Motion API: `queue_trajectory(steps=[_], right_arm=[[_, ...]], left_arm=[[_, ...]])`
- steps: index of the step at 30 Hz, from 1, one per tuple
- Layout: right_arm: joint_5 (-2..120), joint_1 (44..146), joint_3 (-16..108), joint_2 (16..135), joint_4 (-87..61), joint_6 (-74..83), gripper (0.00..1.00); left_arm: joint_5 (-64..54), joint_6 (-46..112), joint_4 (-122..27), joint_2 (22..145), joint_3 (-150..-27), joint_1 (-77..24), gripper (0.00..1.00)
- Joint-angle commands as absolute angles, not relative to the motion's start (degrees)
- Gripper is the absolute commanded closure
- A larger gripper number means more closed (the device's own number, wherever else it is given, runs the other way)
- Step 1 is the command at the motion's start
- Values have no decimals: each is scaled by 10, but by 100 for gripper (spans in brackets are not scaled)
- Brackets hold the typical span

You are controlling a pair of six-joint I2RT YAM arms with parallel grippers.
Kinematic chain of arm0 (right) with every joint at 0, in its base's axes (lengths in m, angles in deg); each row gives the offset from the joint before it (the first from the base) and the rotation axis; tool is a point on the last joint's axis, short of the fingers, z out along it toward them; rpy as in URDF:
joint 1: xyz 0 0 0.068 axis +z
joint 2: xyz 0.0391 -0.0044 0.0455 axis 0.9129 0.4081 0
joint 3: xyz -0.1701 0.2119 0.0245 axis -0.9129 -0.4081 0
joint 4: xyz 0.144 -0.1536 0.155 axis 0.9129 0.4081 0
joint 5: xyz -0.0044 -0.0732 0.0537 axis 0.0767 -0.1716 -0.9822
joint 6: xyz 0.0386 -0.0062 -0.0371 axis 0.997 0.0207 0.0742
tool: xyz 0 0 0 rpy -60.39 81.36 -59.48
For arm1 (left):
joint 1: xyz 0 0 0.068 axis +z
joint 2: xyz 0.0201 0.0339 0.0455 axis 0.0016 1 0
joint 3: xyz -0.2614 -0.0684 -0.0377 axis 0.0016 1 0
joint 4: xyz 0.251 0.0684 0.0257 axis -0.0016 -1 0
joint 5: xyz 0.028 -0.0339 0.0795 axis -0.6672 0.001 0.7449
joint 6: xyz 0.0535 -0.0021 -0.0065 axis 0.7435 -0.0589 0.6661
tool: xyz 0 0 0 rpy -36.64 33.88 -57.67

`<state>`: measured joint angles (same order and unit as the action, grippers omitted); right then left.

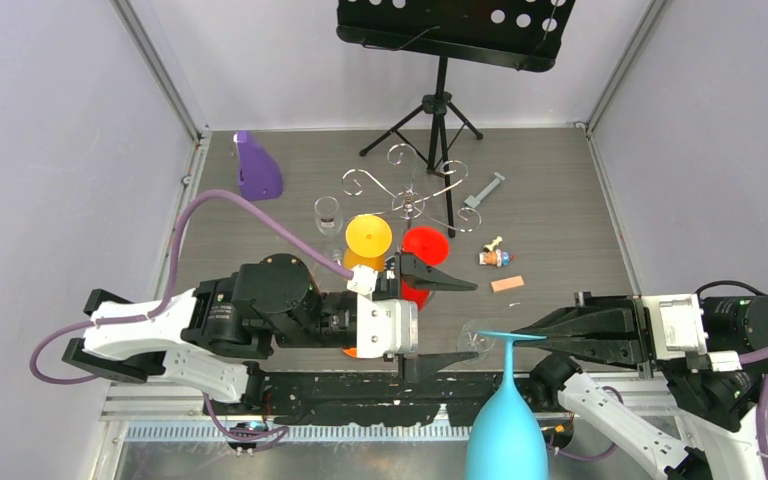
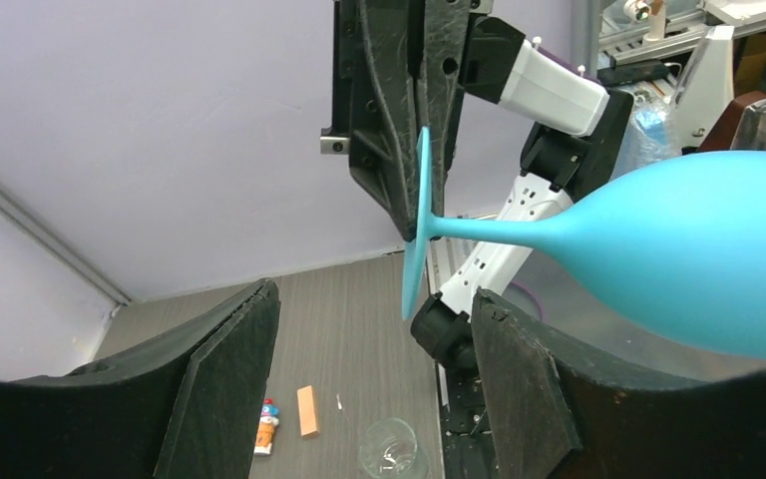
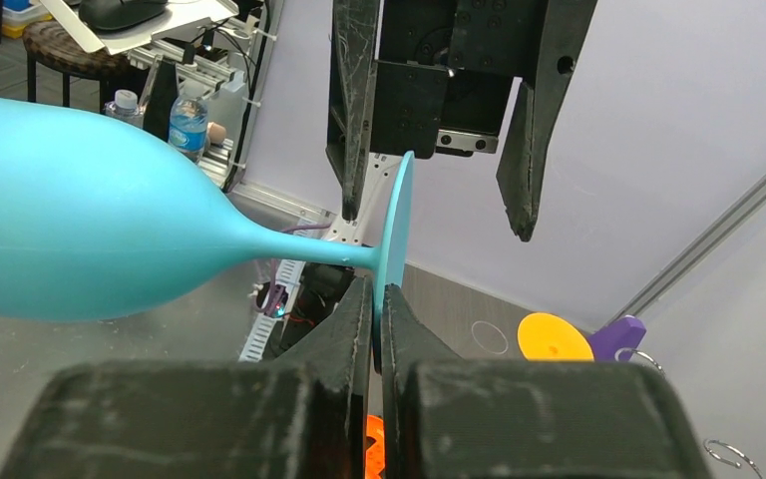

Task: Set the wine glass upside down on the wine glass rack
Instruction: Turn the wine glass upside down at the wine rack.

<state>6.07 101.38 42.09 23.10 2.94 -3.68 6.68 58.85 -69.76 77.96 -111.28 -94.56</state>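
In the right wrist view, jaws pinch the wine glass (image 3: 395, 230) foot.

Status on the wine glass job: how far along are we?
Done: the blue wine glass is up in the air, lying sideways. In hand: the right gripper is shut on its foot; the left gripper is open, facing that foot, its fingers not closed on it. Left: turn the glass bowl-down and hang it on the wine glass rack, which stands well beyond both arms; the glass is nowhere near it yet.

Bright even light, faint shadows, sharp
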Motion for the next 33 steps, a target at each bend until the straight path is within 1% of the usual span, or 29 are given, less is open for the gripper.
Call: queue_trajectory(steps=[1, 4, 6, 7, 11, 14, 15, 17, 18, 19, 20, 21, 22, 23, 25, 27, 30, 33], right_arm=[[56, 1013, 417, 243, 5, -31, 95], [51, 1013, 414, 246, 3, -27, 94], [47, 1013, 414, 247, 3, -26, 94], [44, 1013, 414, 248, 4, -26, 95], [44, 1013, 410, 247, 7, -30, 95], [54, 1013, 410, 241, 21, -41, 95], [61, 1013, 411, 240, 33, -44, 94], [97, 1013, 413, 233, 57, -52, 87], [138, 1013, 416, 225, 66, -54, 80], [162, 1013, 417, 220, 87, -53, 76], [215, 1013, 419, 209, 97, -49, 66], [241, 1014, 420, 196, 117, -42, 55], [292, 1013, 422, 190, 126, -34, 50], [316, 1013, 425, 182, 145, -17, 43], [383, 1013, 440, 178, 184, 12, 39], [406, 1013, 469, 188, 233, 37, 37], [425, 1013, 543, 218, 334, 64, 35], [408, 1013, 599, 273, 415, 79, 35]], left_arm=[[40, 574, -677, 782, -1123, -947, 31], [56, 576, -681, 799, -1141, -947, 36], [63, 576, -680, 814, -1155, -947, 43], [67, 577, -680, 821, -1161, -947, 51], [91, 578, -687, 842, -1185, -947, 77], [101, 580, -702, 853, -1203, -947, 99], [102, 585, -707, 854, -1206, -947, 100], [112, 598, -713, 851, -1206, -947, 100], [120, 607, -718, 848, -1205, -947, 100], [128, 622, -727, 846, -1204, -947, 100], [138, 635, -735, 842, -1204, -947, 100], [149, 647, -742, 838, -1202, -947, 100], [160, 660, -745, 833, -1199, -947, 100], [165, 674, -745, 829, -1195, -947, 100], [171, 706, -744, 822, -1190, -947, 100], [181, 744, -755, 820, -1193, -947, 100], [190, 789, -777, 828, -1206, -947, 100], [195, 829, -793, 840, -1221, -950, 100]])
